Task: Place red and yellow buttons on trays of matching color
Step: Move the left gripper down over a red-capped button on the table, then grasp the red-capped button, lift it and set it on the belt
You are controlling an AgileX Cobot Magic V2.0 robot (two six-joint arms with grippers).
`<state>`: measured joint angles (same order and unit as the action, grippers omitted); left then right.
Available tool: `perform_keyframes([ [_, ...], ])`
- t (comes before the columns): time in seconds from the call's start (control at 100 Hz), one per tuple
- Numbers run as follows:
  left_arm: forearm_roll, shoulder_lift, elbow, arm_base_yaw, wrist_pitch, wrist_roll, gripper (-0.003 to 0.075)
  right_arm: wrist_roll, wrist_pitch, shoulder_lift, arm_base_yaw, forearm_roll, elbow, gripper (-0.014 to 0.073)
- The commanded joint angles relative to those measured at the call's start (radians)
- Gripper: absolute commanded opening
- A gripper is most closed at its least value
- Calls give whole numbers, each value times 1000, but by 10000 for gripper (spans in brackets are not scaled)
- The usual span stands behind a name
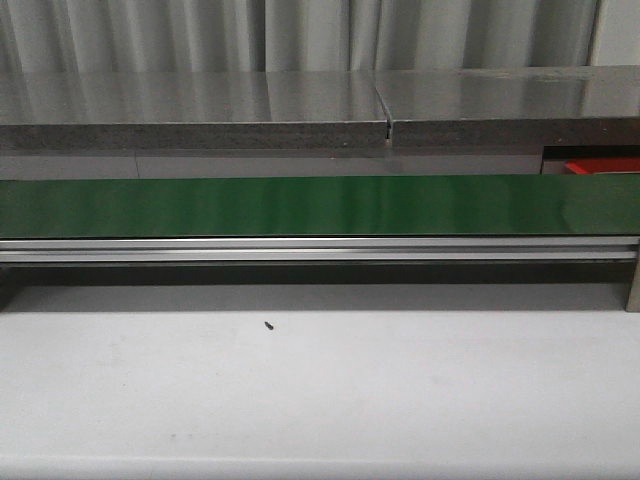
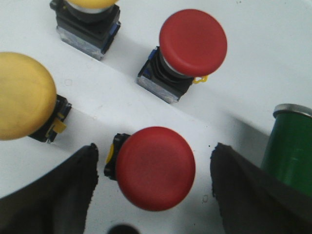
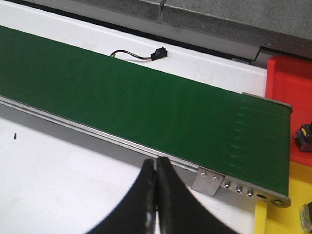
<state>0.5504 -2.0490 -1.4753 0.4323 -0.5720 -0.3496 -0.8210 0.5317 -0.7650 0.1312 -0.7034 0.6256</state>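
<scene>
A red tray [image 3: 290,92] sits at the far end of the green conveyor belt [image 3: 146,105] in the right wrist view, holding a small dark object [image 3: 305,137] at its edge that is too cropped to identify; a strip of yellow [image 3: 261,217] shows below the belt's end, and what it belongs to cannot be told. In the front view only a red sliver [image 1: 600,166] of that tray appears beyond the belt [image 1: 300,205], above the bare white table [image 1: 320,390]. The buttons lie on a white surface [image 2: 263,58] under the left wrist camera: a red mushroom-head button [image 2: 155,167] rests between the spread fingers of the left gripper [image 2: 153,187], its cap facing the camera and its black base pointing away to one side, touched by neither finger. A second red button [image 2: 192,44] stands apart beyond it on its base, cap up. A large yellow button [image 2: 22,95] lies near one finger, another yellow one [image 2: 90,12] is cut off at the frame edge, and a green cylinder [image 2: 290,141] stands beside the other finger. The right gripper [image 3: 157,195] hangs over the belt's near rail with its fingers pressed together, holding nothing.
</scene>
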Motion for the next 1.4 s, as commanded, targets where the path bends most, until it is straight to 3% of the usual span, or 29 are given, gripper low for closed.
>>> perform_keyframes([
  [0.0, 27, 54, -33, 2, 39, 11, 438, 0, -46, 7, 2, -18, 25, -67],
  [0.12, 27, 54, -33, 2, 39, 11, 433, 0, -46, 7, 2, -18, 25, -67],
  [0.21, 27, 54, -33, 2, 37, 11, 382, 0, -46, 7, 2, -18, 25, -67],
  [0.45, 33, 59, -38, 2, 19, 11, 120, 0, -46, 7, 2, -18, 25, -67],
  [0.65, 55, 117, -82, 2, -28, 11, -18, 0, -46, 7, 2, -18, 25, -67],
  [0.94, 81, 274, -70, -30, -112, 0, -19, 0, -46, 7, 2, -18, 25, -67],
  [1.39, 84, 290, 35, -155, -98, -16, -18, 0, -46, 7, 2, -18, 25, -67],
])
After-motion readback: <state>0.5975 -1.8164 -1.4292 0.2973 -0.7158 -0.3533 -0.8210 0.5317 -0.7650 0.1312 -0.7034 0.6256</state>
